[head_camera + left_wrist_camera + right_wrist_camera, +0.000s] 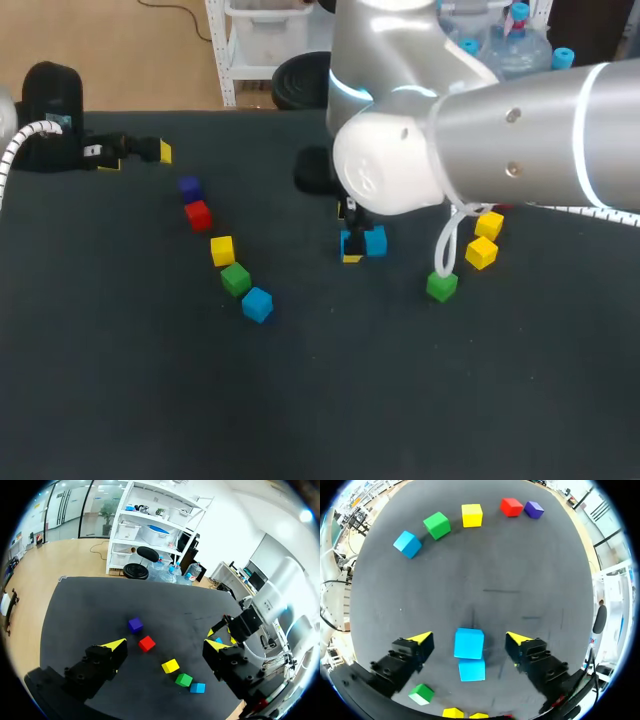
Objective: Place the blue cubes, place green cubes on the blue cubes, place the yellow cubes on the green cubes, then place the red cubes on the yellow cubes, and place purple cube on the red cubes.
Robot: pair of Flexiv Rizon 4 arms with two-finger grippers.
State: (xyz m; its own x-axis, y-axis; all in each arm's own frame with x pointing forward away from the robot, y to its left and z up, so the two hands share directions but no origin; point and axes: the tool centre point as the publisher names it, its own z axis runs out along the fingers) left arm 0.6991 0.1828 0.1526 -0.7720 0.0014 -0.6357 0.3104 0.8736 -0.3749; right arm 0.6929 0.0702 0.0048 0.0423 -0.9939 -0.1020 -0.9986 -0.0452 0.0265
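Straddles two touching blue cubes (471,670) at centre of worktop (150,380) with right pincer (469,639) spread, gripping nothing. Likely light, rigid, smooth: pinch flat opposite faces. Holds left pincer (166,643) spread at ten o'clock.

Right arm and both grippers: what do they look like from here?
The right arm is silver-grey with rounded joints, glowing pale-blue rings and a looped white cable near the wrist. The right gripper and left gripper have blocky black fingers with yellow wedge tips.
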